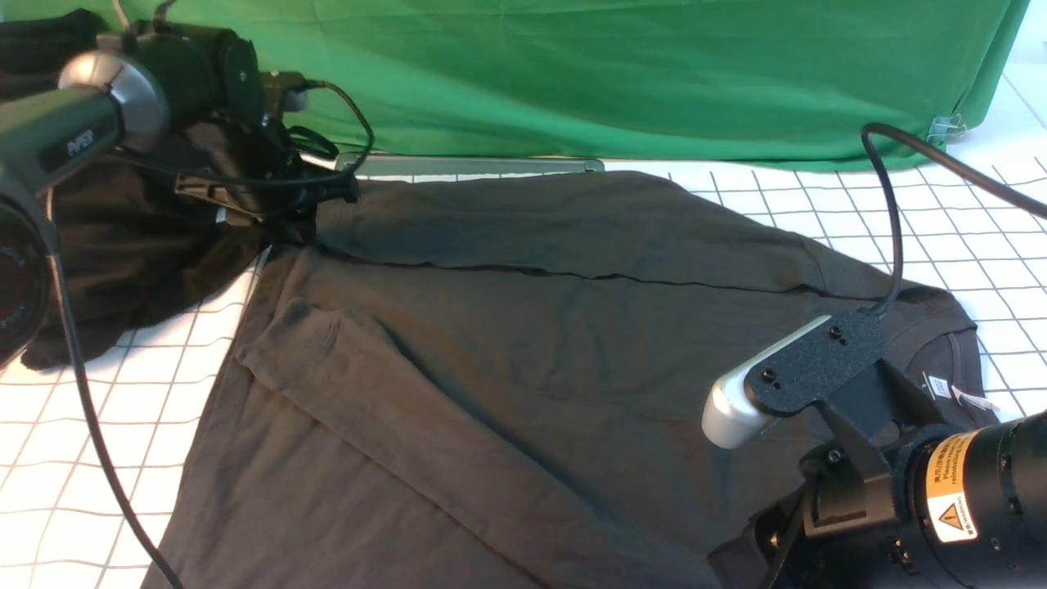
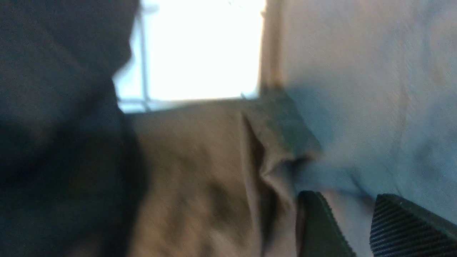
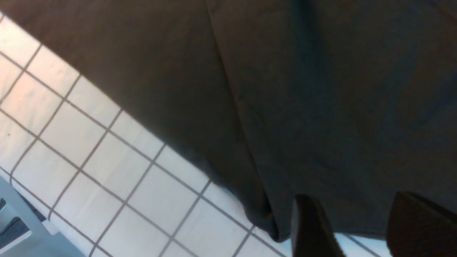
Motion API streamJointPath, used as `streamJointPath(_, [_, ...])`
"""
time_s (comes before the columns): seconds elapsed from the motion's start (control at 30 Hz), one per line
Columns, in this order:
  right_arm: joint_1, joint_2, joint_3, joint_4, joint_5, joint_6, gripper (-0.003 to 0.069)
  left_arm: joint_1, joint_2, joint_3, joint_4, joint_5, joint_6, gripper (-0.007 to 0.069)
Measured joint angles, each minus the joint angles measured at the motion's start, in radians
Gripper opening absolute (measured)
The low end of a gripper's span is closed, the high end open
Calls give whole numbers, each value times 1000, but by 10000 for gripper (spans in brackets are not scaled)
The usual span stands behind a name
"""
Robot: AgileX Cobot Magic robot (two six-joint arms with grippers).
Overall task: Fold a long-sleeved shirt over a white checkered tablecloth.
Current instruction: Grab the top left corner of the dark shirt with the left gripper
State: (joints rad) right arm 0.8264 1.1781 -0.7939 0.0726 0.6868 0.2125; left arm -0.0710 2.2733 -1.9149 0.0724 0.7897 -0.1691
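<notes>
A blacker heap of cloth [image 1: 123, 245] lies bunched just beside the left hand [image 2: 348, 214], against the corner of the long-sleeved shirt [image 1: 523, 343]. Beyond both, a plain green cloth [image 1: 589, 74] hangs like a wall, with a grey metal strip [image 1: 474, 166] along its foot. The shirt lies spread on the white checkered tablecloth [image 1: 941, 213] covering the bench, its far edge turned over in a long fold and one sleeve [image 1: 393, 409] laid slantwise across the body. Its white neck label [image 1: 941, 387] shows close by the right arm's wrist camera [image 1: 785, 380], which blocks part of the collar in the front view. The left arm reaches forward from high up, its hand low over the cloth, two ribbed fingers [image 2: 410, 228] apart with shirt fabric in the gap (the view is blurred, but the fabric seems pinched). The right arm hovers, its hand [image 3: 351, 207] over the shirt's edge, fingers well apart and empty, a hem corner just beside one finger. There is one shirt, one dark heap, one green cloth and one tablecloth. There are two arms and two hands, with a black cable [image 1: 891, 213] trailing from each arm.
</notes>
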Motion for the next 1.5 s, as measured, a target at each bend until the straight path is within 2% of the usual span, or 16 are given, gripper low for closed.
streamJointPath(0.17, [0,0,0,-2,-25,32,297,50,37,0,-82,-54,-7,250])
streamJointPath(0.4, [0,0,0,-2,-55,59,297,75,47,0,-82,-145,-7,271])
streamJointPath(0.67, [0,0,0,-2,-58,81,294,70,48,0,-187,-165,149,275])
streamJointPath(0.93, [0,0,0,-2,-58,82,284,39,49,-6,-183,-162,248,275])
streamJointPath(1.27, [0,0,0,-2,-58,84,284,-30,55,-202,-79,21,244,275])
streamJointPath(1.5, [0,0,0,-2,-58,84,284,-50,81,-231,-72,124,156,276])
